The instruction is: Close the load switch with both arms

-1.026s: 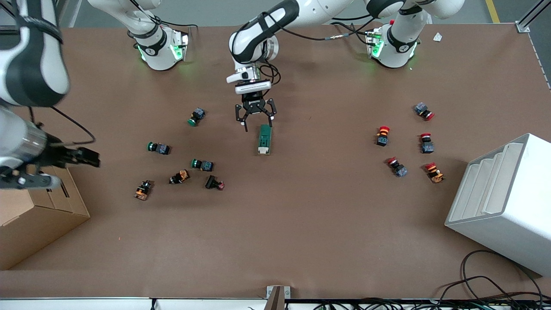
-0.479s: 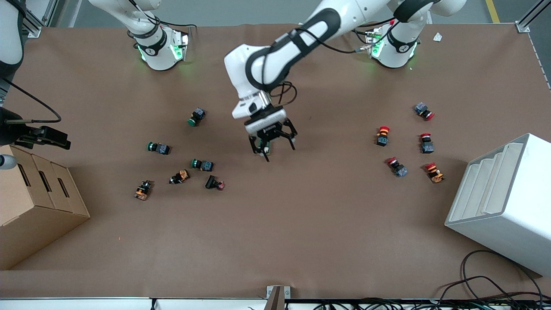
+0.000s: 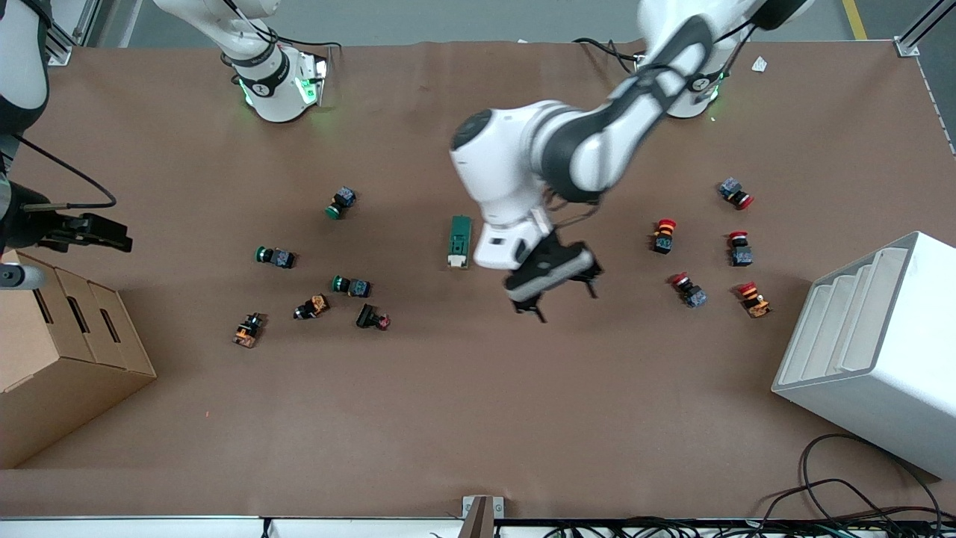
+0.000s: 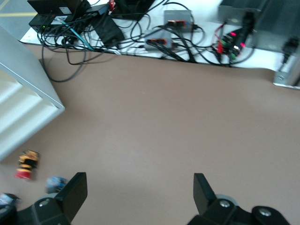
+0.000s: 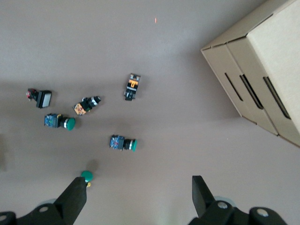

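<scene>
At the front view's left edge a cardboard box (image 3: 63, 351) sits on the brown desk (image 3: 463, 418) at the right arm's end, near the edge closest to the front camera, and the right tool (image 3: 123, 243) hangs in the air over the desk just above that box; in the right wrist view its two fingers (image 5: 75, 199) stand wide apart with nothing between them. Next comes a loose scatter of green-capped buttons (image 3: 275, 257) and orange-and-black parts (image 3: 248, 329), with bare desk all around them and a broad open strip between them and the front edge. Near the middle lies the load switch (image 3: 459, 241), a dark-green block flat on the desk with its cream lever end pointing toward the front camera; it is untouched and has free room on every side. Just beside it, toward the left arm's end, the left tool (image 3: 553, 299) hovers over bare desk, apart from the switch, fingers (image 4: 75, 192) spread wide and empty. Farther along is a cluster of red-capped buttons (image 3: 663, 235), and then a white stepped bin (image 3: 874, 351) at the left arm's end, reaching to the desk's edge. Cables (image 3: 844, 501) trail along the front edge below it.
</scene>
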You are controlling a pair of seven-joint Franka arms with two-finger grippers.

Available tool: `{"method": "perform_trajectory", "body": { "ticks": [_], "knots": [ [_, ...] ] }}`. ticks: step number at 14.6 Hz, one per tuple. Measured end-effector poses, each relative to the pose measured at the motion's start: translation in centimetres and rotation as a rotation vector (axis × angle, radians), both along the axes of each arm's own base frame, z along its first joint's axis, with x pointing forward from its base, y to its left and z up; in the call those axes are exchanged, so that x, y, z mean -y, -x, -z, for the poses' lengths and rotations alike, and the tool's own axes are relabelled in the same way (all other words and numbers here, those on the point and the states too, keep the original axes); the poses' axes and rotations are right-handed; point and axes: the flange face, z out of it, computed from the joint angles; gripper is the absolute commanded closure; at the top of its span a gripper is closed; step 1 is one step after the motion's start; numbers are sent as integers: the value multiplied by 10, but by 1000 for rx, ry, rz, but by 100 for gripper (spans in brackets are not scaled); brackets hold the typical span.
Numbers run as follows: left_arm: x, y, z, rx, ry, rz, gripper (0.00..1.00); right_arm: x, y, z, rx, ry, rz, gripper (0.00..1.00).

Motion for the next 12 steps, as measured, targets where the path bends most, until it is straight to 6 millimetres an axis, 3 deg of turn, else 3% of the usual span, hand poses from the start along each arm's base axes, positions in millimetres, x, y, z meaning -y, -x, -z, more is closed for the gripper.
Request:
{"method": "perform_trajectory", "body": {
  "ticks": [3,7,9,12],
  "knots": [
    [-69,-28,-63,-66,50,1,0,-1,2,-1,-9,0,-1,0],
    [-136,-44,-110,-96,139,-56,0,-4,11,-13,8,1,-6,0],
    [-161,-45,-132,-133,192,-38,0,-5,23,-22,21,4,-7,0],
    [-217,-34,-191,-186,317,6,0,-1,41,-33,35,9,3,0]
  ]
}}
